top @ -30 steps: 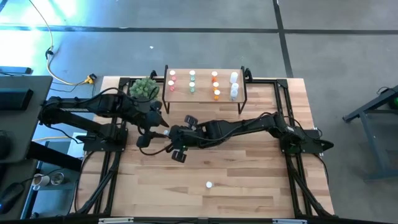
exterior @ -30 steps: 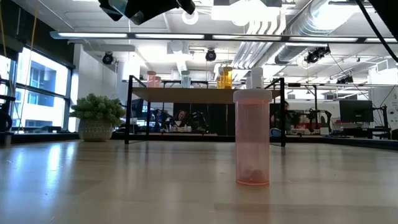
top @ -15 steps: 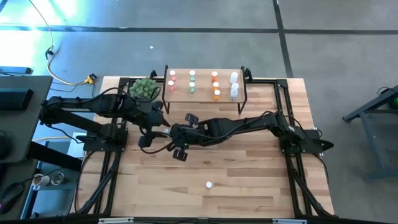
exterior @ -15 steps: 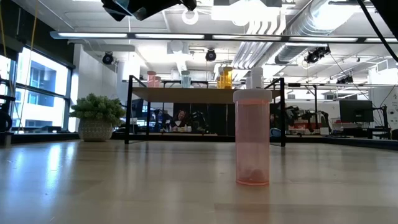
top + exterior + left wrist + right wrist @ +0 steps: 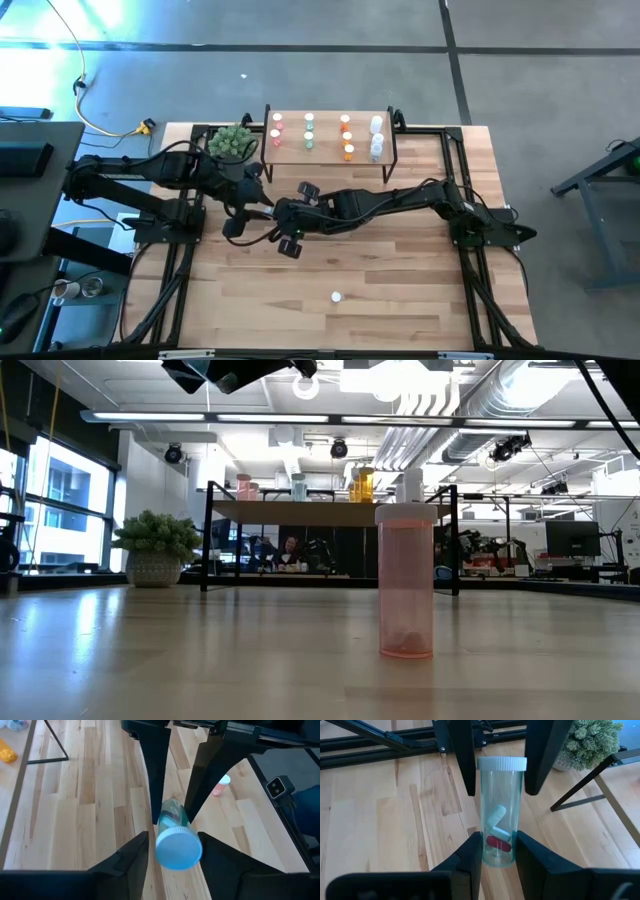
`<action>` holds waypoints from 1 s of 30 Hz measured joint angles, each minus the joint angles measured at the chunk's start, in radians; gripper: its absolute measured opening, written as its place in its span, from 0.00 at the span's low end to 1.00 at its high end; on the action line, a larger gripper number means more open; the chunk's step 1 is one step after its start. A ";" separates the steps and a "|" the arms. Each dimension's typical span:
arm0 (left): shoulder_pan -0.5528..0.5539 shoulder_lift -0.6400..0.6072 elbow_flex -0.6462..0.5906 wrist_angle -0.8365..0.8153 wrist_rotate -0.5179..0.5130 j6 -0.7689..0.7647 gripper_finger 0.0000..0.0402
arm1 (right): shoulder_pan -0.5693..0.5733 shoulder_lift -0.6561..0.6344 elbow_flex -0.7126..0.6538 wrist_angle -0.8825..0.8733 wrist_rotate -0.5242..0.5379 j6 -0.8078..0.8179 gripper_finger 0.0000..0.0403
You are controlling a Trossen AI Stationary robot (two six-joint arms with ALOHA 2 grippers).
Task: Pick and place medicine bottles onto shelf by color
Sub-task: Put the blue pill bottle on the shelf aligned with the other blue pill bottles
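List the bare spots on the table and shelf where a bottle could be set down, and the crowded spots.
Free: table front, around the lone pink bottle; table right of the shelf; shelf's front-left strip. Crowded: table centre, where left gripper and right gripper meet over a green bottle; shelf's back rows; plant corner.

No text, label, brand, number or sign can be read anywhere.

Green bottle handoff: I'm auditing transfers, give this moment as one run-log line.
phase: handoff | right gripper: shut on green bottle | left gripper: around its cap end, grip unconfirmed | pink bottle: upright on table
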 joint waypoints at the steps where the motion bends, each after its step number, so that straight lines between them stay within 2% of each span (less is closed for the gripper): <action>1: 0.000 0.000 0.000 0.000 0.000 0.000 0.38 | 0.000 0.000 0.000 0.000 0.000 0.000 0.20; 9: 0.000 0.000 0.000 0.000 0.000 0.006 0.30 | 0.000 0.000 0.000 0.000 0.001 0.000 0.20; 17: 0.000 0.000 0.000 -0.001 -0.001 0.019 0.29 | 0.000 0.001 0.000 0.001 0.011 -0.002 0.22; 25: 0.000 0.000 0.000 -0.002 -0.024 0.020 0.29 | 0.001 0.002 0.000 0.004 0.027 -0.015 0.39; 30: 0.001 0.000 0.000 -0.015 -0.094 0.060 0.29 | -0.005 -0.019 -0.002 -0.023 0.029 -0.029 0.47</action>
